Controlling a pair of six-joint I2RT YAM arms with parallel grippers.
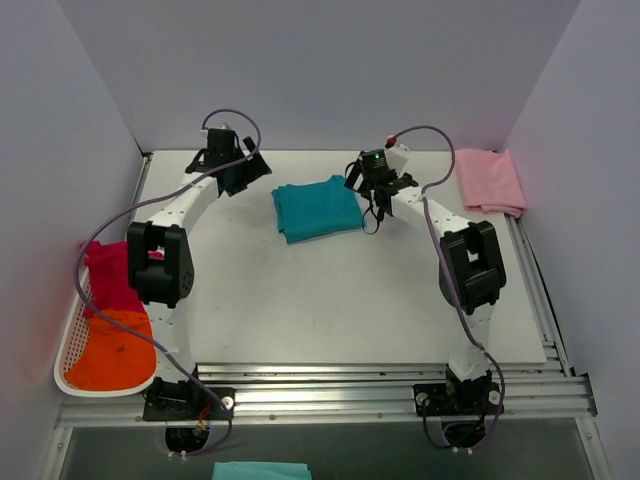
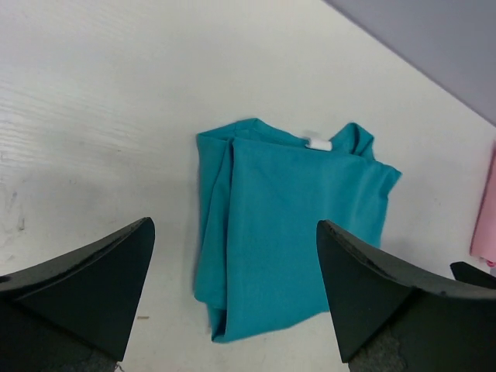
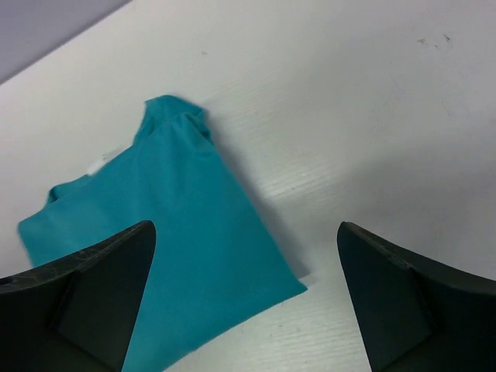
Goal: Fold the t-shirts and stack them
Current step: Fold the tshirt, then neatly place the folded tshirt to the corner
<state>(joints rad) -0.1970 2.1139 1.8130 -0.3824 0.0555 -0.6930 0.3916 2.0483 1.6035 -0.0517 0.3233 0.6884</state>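
The teal t-shirt (image 1: 316,208) lies folded toward the back of the bench (image 1: 330,300). On either side of it, the left gripper (image 2: 234,226) and the right gripper (image 3: 244,229) stand spread wide, holding nothing. A folded pink t-shirt (image 1: 490,180) lies at the far right corner.

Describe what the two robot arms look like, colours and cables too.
The left arm and right arm both have white links with black joint housings and black base plates. A thin lilac cable loops along each. The jaws are matte black wedges. A small green light glows on the right wrist.
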